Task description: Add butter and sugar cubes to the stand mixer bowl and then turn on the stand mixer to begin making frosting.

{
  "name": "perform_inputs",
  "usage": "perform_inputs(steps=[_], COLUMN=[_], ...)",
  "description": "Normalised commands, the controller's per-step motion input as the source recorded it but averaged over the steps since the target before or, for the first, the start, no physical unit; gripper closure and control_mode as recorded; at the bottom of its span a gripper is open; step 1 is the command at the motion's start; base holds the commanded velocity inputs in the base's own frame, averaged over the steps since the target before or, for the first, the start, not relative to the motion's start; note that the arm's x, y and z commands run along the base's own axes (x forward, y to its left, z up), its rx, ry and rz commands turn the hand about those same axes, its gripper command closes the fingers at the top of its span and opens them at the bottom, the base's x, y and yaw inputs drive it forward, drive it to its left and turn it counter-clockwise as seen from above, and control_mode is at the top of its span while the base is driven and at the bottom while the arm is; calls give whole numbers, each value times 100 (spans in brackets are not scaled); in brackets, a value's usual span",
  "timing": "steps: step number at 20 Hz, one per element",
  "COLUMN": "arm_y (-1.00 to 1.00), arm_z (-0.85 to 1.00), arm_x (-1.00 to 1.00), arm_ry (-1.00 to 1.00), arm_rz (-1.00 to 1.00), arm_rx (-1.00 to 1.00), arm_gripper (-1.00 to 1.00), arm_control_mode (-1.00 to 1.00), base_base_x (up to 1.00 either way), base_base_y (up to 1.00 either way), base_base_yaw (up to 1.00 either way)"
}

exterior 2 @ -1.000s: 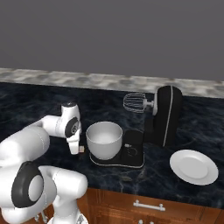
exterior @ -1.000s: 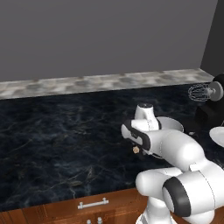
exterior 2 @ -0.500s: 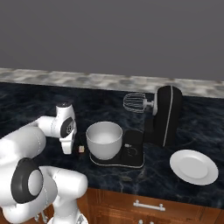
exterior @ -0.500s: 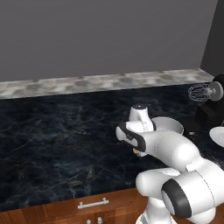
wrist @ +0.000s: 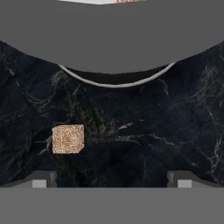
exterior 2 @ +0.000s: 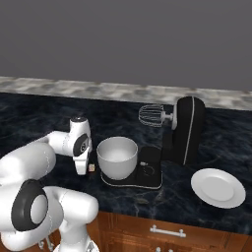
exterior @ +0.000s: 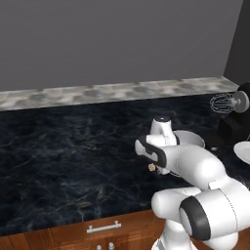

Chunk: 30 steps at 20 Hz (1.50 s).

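A small brown sugar cube (wrist: 68, 139) lies on the dark marble counter, left of centre between my finger tips and a little ahead of them. My gripper (wrist: 112, 179) is open and points down just above the counter, holding nothing. From the sides, the gripper (exterior 2: 81, 169) hangs left of the stand mixer bowl (exterior 2: 117, 156), with the cube (exterior 2: 91, 168) between them. The pale bowl sits on the black stand mixer (exterior 2: 186, 130), whose head is tilted up with the wire whisk (exterior 2: 151, 115) raised. In the left base view the cube (exterior: 152, 167) shows under my hand. The butter is out of view.
A white plate (exterior 2: 218, 187) lies on the counter right of the mixer's base (exterior 2: 147, 173). The bowl's grey underside (wrist: 112, 43) looms close ahead of the hand. A pale stone ledge (exterior: 97, 93) backs the counter; wooden drawers (exterior 2: 167, 230) run below its front edge.
My hand has shifted a little to the left and lower beside the bowl, over the cube. The jaws stay open and the cube has not moved.
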Motion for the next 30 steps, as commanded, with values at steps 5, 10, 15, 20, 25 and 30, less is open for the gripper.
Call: perform_inputs(steps=[5, 10, 15, 20, 25, 30], arm_y=[2, 5, 0, 0, 0, -3], arm_z=[-12, -7, -7, -11, -16, -14], arm_x=[23, 21, 9, 1, 1, 1], arm_ry=[0, 0, 0, 0, 0, 0], arm_rz=[-1, -4, -4, -3, -2, 0], arm_rx=[0, 0, 0, 0, 0, 0], arm_gripper=[-100, -100, -100, -100, -100, -100], arm_control_mode=[-100, -100, -100, -100, -100, -100], base_base_x=[0, 0, 0, 0, 0, 0], base_base_y=[0, 0, 0, 0, 0, 0], base_base_yaw=[0, 0, 0, 0, 0, 0])
